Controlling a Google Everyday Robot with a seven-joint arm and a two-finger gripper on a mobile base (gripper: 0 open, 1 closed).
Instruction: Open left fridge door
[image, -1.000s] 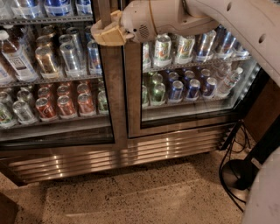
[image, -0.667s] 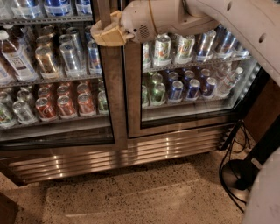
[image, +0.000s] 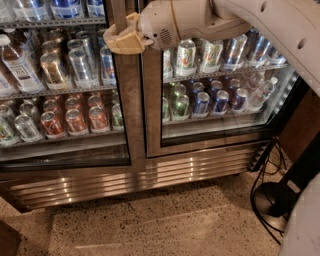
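Where the speckled floor (image: 150, 225) lies nearest, a black stand foot with looped cables (image: 270, 197) sits at the right, next to a white part of the robot at the lower right edge. Beyond the floor runs the ribbed steel grille (image: 125, 181) along the base of the fridge (image: 145, 159).

Above the grille, the left fridge door (image: 125, 120) appears slightly ajar, its brushed-steel frame standing out in front of that of the right door (image: 152, 120) where the two meet at the middle of the cabinet. The white arm (image: 225, 20) reaches in from the upper right, across the right door's glass. Its tan tool (image: 122, 40) is high up in front of the left door's right-hand frame strip, just left of the seam between the doors. I cannot tell whether the tool is open or closed, nor whether it touches the frame.

Behind the left glass, the lower wire shelf carries red cans (image: 75, 120) and the shelf above carries silver and gold cans (image: 80, 62), with a white-labelled bottle (image: 17, 65) at the far left. Behind the right glass stand green cans (image: 180, 105) and blue cans (image: 220, 97), with pale cans (image: 186, 54) on the shelf above. None of the print on these labels can be read.
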